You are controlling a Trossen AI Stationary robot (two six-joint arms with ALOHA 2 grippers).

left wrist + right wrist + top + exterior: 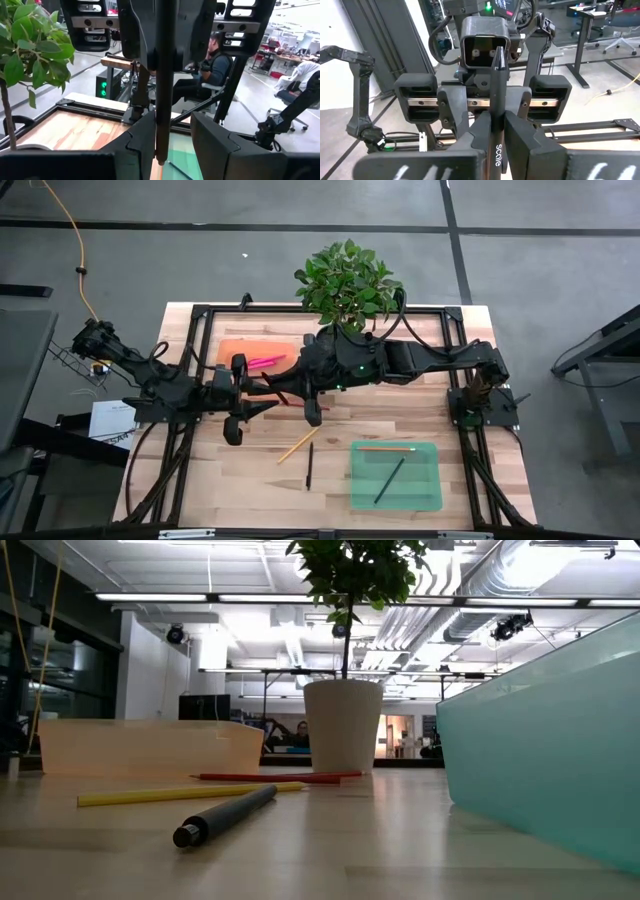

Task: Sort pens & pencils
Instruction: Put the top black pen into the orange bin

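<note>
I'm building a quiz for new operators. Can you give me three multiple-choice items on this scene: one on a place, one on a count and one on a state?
1. Where does the yellow pencil lie?
A. In the orange tray
B. On the bare table
C. In the green tray

2. How many sticks lie in the green tray?
A. Two
B. Four
C. None

3. How is the right pincer?
A. Open
B. Shut on nothing
C. Shut on a dark pen

Answers:
1 B: the high view shows it on wood, left of the green tray.
2 A: one orange-tan stick and one dark stick.
3 C: its wrist view shows the fingers pressed against the pen.
</note>
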